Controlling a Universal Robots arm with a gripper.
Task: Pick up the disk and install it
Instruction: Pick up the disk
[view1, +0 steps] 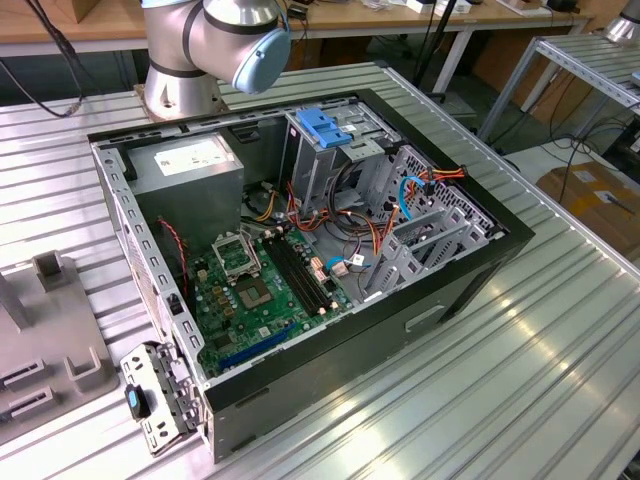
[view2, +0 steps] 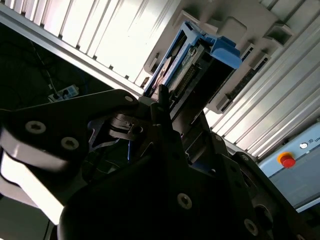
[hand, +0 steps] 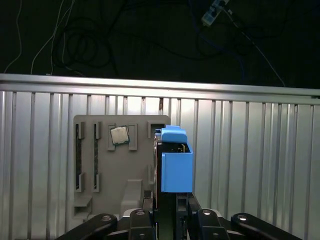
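In the exterior view, the open computer case (view1: 470, 270) lies on the table (view1: 520, 390), its drive cage (view1: 312, 165) facing up.

In the second wrist view, the gripper (view2: 164, 100) is clamped on the disk (view2: 192, 62).

In the first wrist view, the disk stands edge-on over a grey holder (hand: 100, 170). This looks like the pick-up step; installing calls for squaring the disk with the cage.

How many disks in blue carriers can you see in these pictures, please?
1: the disk sits edge-on in the gripper, seen in both wrist views. Others could be hidden inside the drive cage of the open computer case.
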